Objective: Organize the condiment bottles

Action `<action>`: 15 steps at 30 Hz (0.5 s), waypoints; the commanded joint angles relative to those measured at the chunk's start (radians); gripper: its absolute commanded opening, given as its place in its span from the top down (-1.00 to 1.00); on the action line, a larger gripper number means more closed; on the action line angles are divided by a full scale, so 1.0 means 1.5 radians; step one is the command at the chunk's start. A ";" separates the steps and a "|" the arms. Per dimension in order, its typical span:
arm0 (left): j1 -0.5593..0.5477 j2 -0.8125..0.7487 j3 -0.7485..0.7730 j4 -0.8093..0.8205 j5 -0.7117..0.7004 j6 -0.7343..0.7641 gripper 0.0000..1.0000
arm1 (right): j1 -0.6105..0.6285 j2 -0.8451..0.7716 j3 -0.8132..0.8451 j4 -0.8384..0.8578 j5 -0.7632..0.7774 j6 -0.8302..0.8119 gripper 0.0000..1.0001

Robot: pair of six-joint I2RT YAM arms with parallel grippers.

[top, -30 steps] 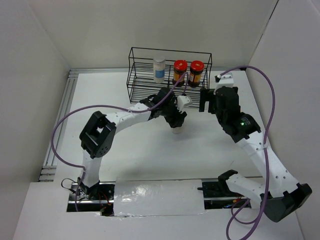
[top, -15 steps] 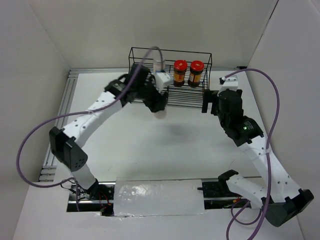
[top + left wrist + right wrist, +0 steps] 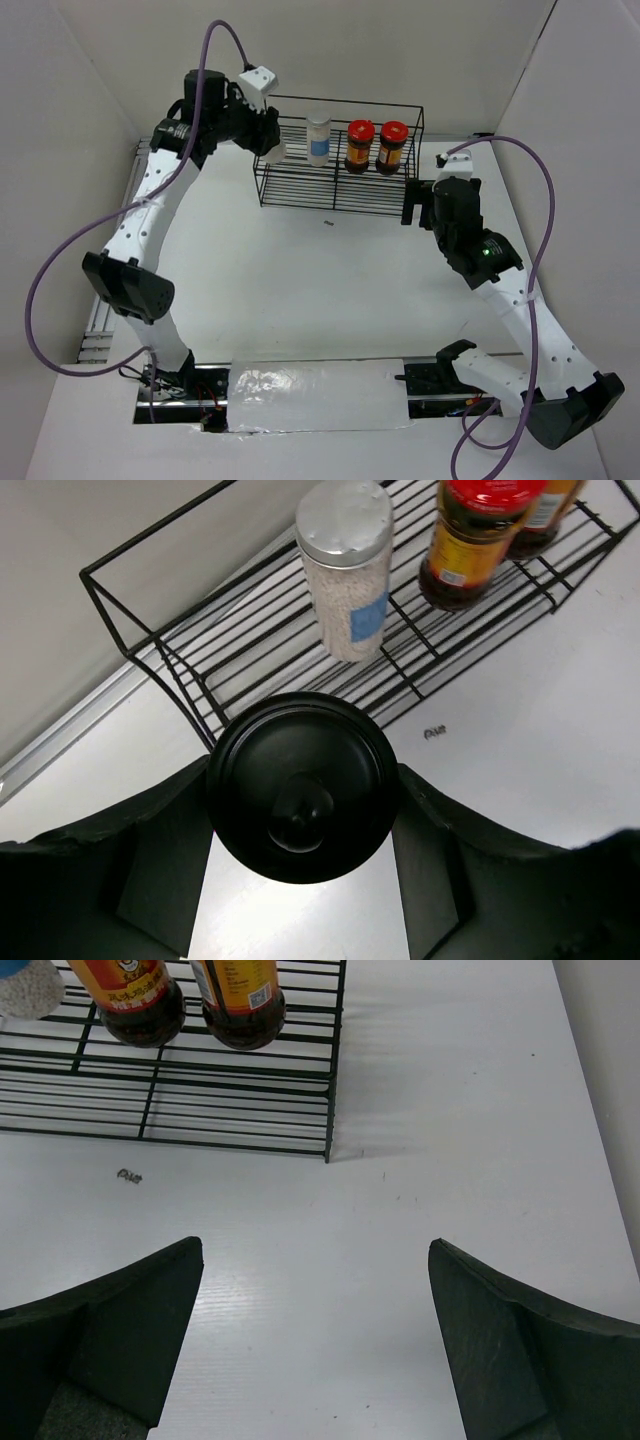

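My left gripper (image 3: 272, 150) is shut on the white black-capped bottle (image 3: 303, 785) and holds it above the left end of the black wire rack (image 3: 340, 185). In the rack stand the white silver-capped bottle with a blue label (image 3: 318, 138) and two dark brown jars with red lids (image 3: 360, 145) (image 3: 392, 146). The left wrist view shows the silver-capped bottle (image 3: 347, 570) and both brown jars (image 3: 473, 542) just beyond the held cap. My right gripper (image 3: 412, 205) is open and empty, right of the rack; both jars (image 3: 140, 1000) (image 3: 240, 998) show at the top of its view.
A small dark speck (image 3: 328, 222) lies on the white table in front of the rack. White walls close in the back and sides. An aluminium rail (image 3: 120, 230) runs along the table's left edge.
My left arm has swung from the table's middle up and left to the rack's left end, carrying the black-capped bottle. The right arm has barely moved.
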 commanded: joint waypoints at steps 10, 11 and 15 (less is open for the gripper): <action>0.007 0.145 0.113 0.159 -0.055 -0.047 1.00 | -0.007 -0.019 0.010 -0.010 0.012 0.010 -1.00; 0.004 0.147 0.110 0.163 -0.059 -0.046 1.00 | -0.007 -0.020 0.008 -0.012 0.012 0.011 -1.00; 0.002 0.178 0.096 0.179 -0.087 -0.026 1.00 | -0.007 -0.024 0.001 -0.010 0.011 0.017 -1.00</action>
